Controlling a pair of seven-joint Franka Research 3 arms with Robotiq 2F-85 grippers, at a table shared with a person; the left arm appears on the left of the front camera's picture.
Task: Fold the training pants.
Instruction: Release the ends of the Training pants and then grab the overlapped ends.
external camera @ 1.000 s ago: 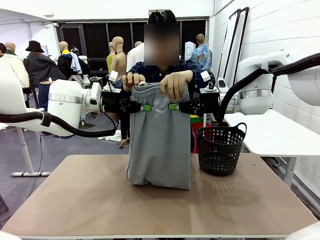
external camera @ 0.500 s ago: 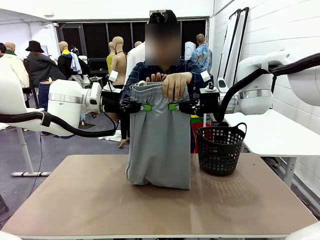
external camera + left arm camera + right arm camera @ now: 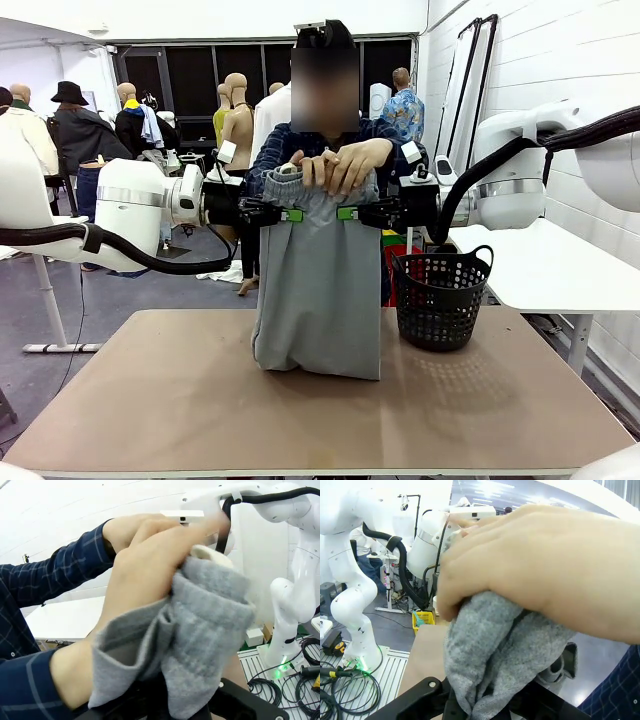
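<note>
Training pants hang upright, hem touching the counter; left end effector and right end effector each pinch a waistband side; the person's hands bunching the top could tug cloth loose, skewing the fold.

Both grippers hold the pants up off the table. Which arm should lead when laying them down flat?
Left, probably. The left gripper and right gripper clamp the training pants alike, but the black basket stands on the table close beside the right side.
</note>
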